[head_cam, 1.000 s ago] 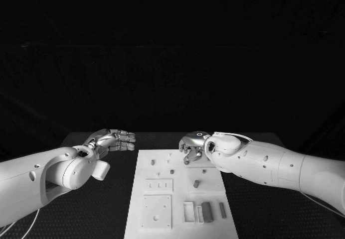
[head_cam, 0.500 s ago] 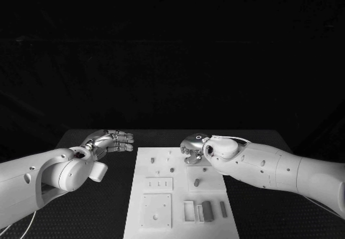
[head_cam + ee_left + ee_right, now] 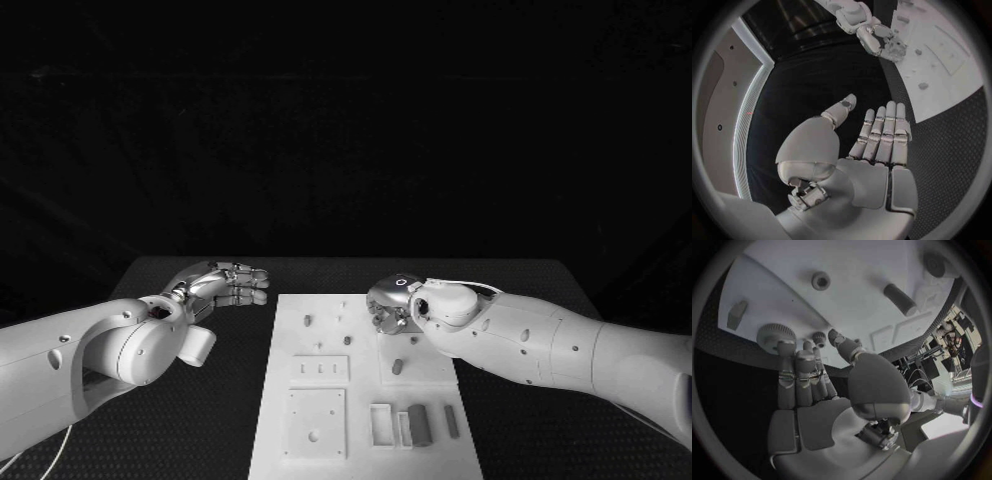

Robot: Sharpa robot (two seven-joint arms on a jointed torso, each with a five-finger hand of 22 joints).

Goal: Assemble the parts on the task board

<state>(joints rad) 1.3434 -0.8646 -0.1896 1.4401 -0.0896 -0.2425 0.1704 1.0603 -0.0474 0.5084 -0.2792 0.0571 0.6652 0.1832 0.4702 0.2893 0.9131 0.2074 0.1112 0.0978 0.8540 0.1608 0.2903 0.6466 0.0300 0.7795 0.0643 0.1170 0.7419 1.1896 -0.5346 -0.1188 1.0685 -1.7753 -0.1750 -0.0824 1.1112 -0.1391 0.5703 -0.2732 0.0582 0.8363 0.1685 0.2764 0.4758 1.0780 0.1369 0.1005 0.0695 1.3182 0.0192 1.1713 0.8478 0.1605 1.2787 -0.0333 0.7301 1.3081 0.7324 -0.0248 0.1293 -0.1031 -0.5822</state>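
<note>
- Your task board (image 3: pixel 368 400) lies mid-table between both arms, so either can reach it.
- Left hand (image 3: pixel 224 285) hovers beside the board, fingers straight and empty, out of the way.
- Right hand (image 3: pixel 392 303) sits over the board's far end, fingertips around a small toothed part (image 3: pixel 776 333), looks ready to seat it.
- Grey parts (image 3: pixel 417 424) wait beside the near-edge frames.

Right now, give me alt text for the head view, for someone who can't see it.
The right silver hand reaches over the far end of the white rectangular task board, fingers pointing down. The left silver hand hovers open beside the board, above the black table. Small grey parts lie at the board's near end.
</note>
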